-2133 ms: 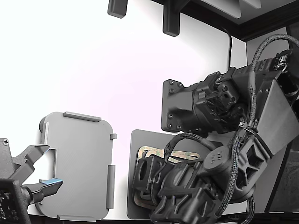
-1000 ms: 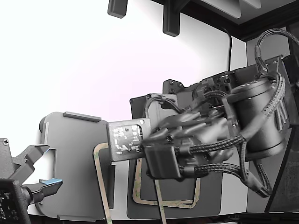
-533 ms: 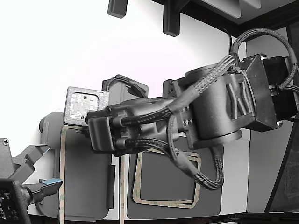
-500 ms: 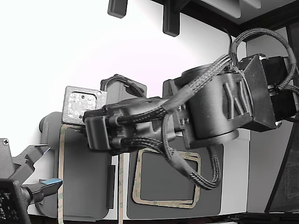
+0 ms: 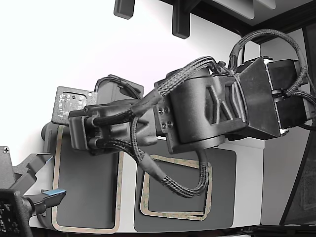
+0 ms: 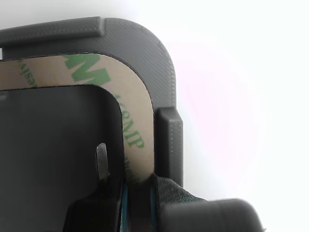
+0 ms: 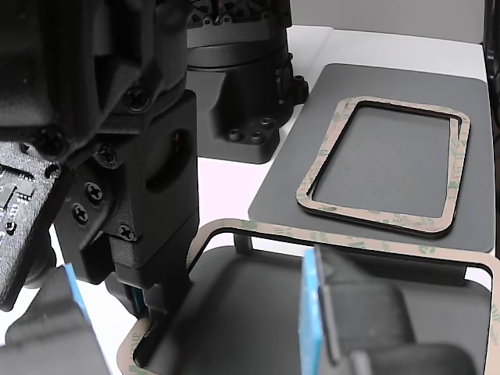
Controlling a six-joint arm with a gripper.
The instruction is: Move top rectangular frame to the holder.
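Top rectangular frame (image 5: pixel 87 177) sits over the holder (image 6: pixel 164 72), its edge pinched in the closed gripper (image 6: pixel 137 193); 2 frames remain on the mat (image 5: pixel 222 187).

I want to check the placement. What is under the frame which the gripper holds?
The holder lies under the top rectangular frame; its raised rim shows past the frame's corner. The gripper covers one stretch of the frame's side.
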